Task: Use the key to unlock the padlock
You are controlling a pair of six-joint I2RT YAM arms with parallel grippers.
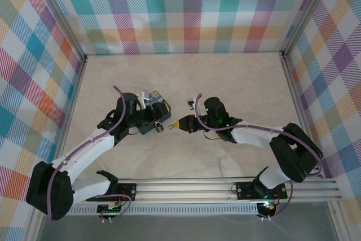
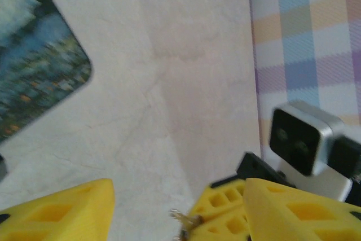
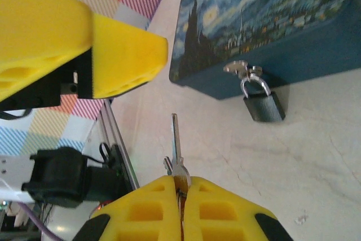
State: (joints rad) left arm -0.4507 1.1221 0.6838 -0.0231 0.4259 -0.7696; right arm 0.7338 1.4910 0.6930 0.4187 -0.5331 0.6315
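The right gripper (image 3: 181,187) is pinching the two keys (image 3: 176,136) by their heads, its jaws closed tight on them. The blades are pointing out toward the one padlock (image 3: 264,107). The padlock is hanging locked from the hasp on the side of the dark blue box (image 3: 271,21), left of centre on the table (image 3: 293,167). Keys and padlock are sitting near each other but apart. The left gripper (image 2: 177,193) is moving open above the box, holding nothing. The approach appears to be the step in hand. Next, the left gripper needs to take the keys from the right one; the keyhole is probably on the padlock's underside, which is facing away here. Count: two keys, one padlock, one box, two grippers.
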